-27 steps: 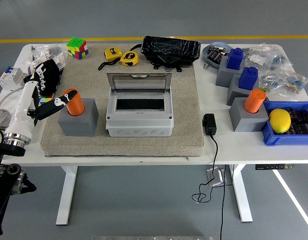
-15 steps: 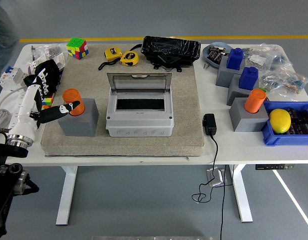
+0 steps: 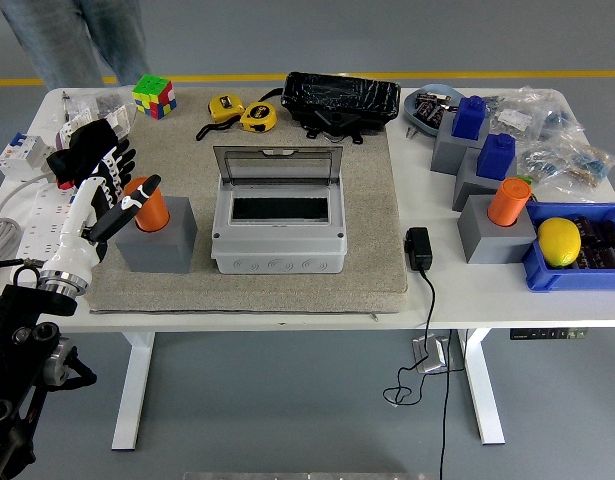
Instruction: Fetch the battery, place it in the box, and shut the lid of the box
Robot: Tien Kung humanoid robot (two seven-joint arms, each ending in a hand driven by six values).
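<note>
Batteries here look like orange cylinders, and two show: one orange battery point(image 3: 149, 204) stands upright in a grey block point(image 3: 157, 235) at the left of the tan mat point(image 3: 367, 200), the other orange cylinder point(image 3: 508, 201) stands in a grey holder point(image 3: 495, 232) on the right of the desk point(image 3: 487, 290). The left hand point(image 3: 102, 180) sits at the near battery with fingers spread; its thumb lies across the cylinder's top, the other fingers fan out to the left, not closed around it. One grey box point(image 3: 277, 222) sits mid-mat, just right of the block, its clear lid point(image 3: 277, 162) standing open. Two blue blocks point(image 3: 484, 135) sit on grey stands at the right, one yellow lemon point(image 3: 559, 241) lies in a blue tray point(image 3: 577, 275), two yellow tape measures point(image 3: 242, 113) lie behind the box, and one colour cube point(image 3: 154, 96) sits far left. A person's legs point(image 3: 82, 40) show beyond the far edge.
</note>
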